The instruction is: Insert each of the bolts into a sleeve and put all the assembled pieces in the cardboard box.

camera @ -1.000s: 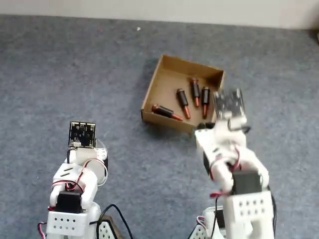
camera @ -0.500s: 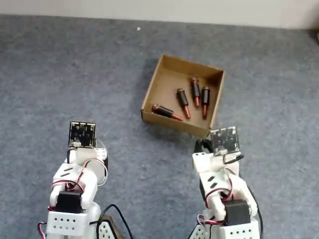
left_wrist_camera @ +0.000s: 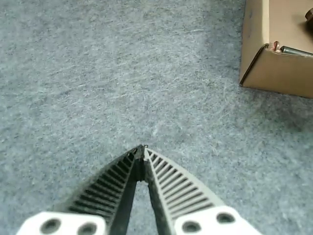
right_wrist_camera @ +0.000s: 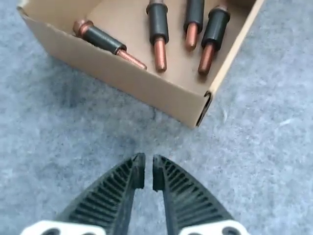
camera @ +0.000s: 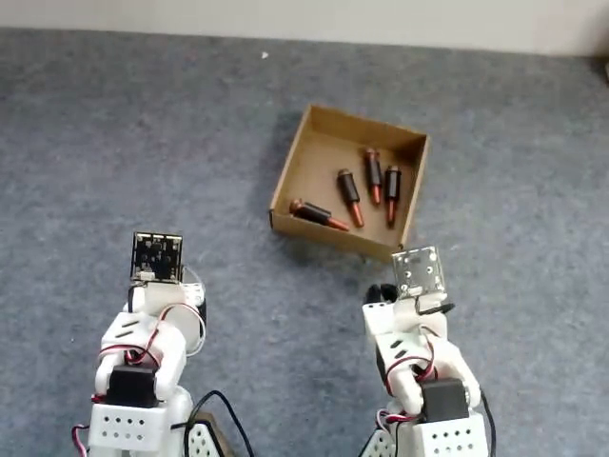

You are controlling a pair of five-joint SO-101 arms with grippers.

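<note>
- My right arm (camera: 414, 333) has pulled back from the cardboard box (camera: 319, 164). One second ago its wrist was over the near right corner of the box; now it is over the grey carpet (camera: 190, 143), just before this corner.
- My right gripper (right_wrist_camera: 148, 159) is almost closed, with only a thin slit between the jaws, and it holds nothing. It points at the near wall of the box.
- The four assembled pieces (camera: 350, 195) lie inside the box, each a copper bolt in a dark sleeve. They have not moved.
- My left arm (camera: 152, 333) has stayed in the same place. My left gripper (left_wrist_camera: 143, 149) is closed tip to tip, empty, over the carpet, well apart from the box.
</note>
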